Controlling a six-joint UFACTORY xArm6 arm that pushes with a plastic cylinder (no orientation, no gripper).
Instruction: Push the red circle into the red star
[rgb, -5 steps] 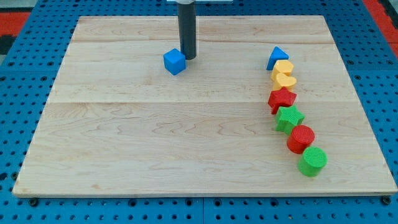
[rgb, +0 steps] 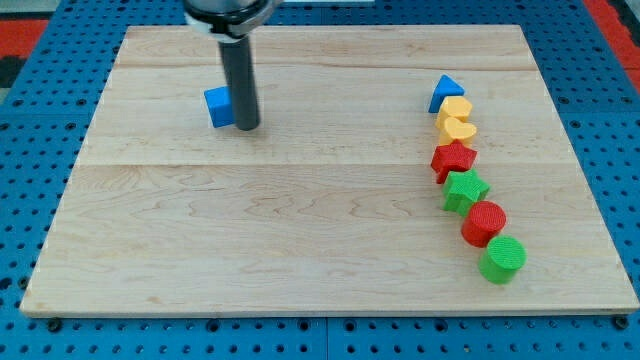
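The red circle (rgb: 484, 222) lies near the view's right, in a slanted row of blocks. The red star (rgb: 454, 159) lies above it in the same row, with the green star (rgb: 466, 189) between them. My tip (rgb: 247, 127) rests on the board far to the view's left of these, touching the right side of the blue cube (rgb: 219, 107).
The row on the view's right runs from the blue triangle (rgb: 446, 93) at the top, through a yellow hexagon (rgb: 455, 108) and a yellow heart (rgb: 458, 129), down to the green circle (rgb: 502, 259). The wooden board (rgb: 300, 240) sits on a blue pegboard.
My tip has moved toward the view's left and slightly down, and the blue cube has slid to the left with it. The row of blocks on the right has not moved.
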